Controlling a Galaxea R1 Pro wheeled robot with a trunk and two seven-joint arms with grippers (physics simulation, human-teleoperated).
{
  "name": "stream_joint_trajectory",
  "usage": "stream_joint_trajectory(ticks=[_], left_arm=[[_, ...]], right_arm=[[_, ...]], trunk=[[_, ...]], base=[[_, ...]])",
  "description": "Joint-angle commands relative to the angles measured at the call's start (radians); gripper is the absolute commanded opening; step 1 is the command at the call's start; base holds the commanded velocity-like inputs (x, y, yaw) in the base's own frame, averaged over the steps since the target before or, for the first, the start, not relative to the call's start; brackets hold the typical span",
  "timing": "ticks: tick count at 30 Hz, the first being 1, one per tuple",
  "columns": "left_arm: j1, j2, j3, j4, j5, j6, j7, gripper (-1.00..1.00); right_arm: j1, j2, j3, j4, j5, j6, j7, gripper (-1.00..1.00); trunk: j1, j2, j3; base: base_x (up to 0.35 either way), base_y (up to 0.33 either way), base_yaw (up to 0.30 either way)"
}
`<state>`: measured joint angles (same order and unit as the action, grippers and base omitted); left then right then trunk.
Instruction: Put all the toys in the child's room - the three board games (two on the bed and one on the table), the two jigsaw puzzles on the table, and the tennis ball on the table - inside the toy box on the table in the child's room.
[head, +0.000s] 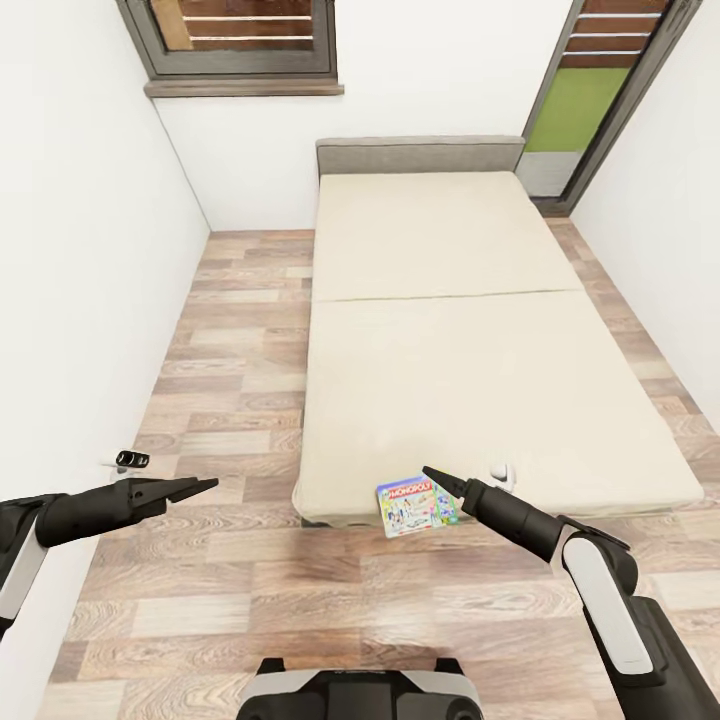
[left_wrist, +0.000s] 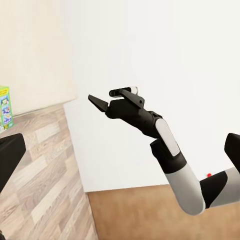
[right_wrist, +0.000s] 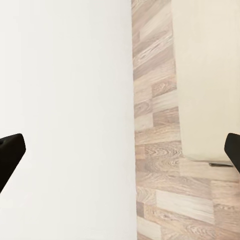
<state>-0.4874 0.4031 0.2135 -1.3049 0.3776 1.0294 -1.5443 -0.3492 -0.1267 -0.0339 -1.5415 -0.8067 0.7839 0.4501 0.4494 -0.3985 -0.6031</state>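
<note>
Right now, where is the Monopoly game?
In the head view, the Monopoly game lies on the near edge of the bed, just left of the right gripper, partly overhanging the wood floor.

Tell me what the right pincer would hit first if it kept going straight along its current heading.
Probably the white wall on the left side of the room: the right pincer points toward it, tip just above the Monopoly box.
</note>
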Motion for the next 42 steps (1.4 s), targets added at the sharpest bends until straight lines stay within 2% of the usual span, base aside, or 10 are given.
stream_joint_trajectory(ticks=[1,25,42], left_arm=[[0.000,0.000,0.000,0.000,0.000,0.011,-0.003,1.00],[0.000,0.001,0.000,0.000,0.000,0.011,-0.003,1.00],[0.000,0.000,0.000,0.000,0.000,0.009,-0.003,1.00]], right_arm=[[-0.001,0.000,-0.001,0.000,0.000,0.006,0.002,1.00],[-0.001,0.001,0.000,0.000,0.000,0.005,0.002,1.00],[-0.001,0.001,0.000,0.000,-0.003,-0.022,0.002,1.00]], trunk=[[0.001,-0.001,0.000],[0.001,-0.001,0.040],[0.001,-0.001,0.069]], base=[[0.000,0.000,0.000],[0.000,0.000,0.000],[0.000,0.000,0.000]])
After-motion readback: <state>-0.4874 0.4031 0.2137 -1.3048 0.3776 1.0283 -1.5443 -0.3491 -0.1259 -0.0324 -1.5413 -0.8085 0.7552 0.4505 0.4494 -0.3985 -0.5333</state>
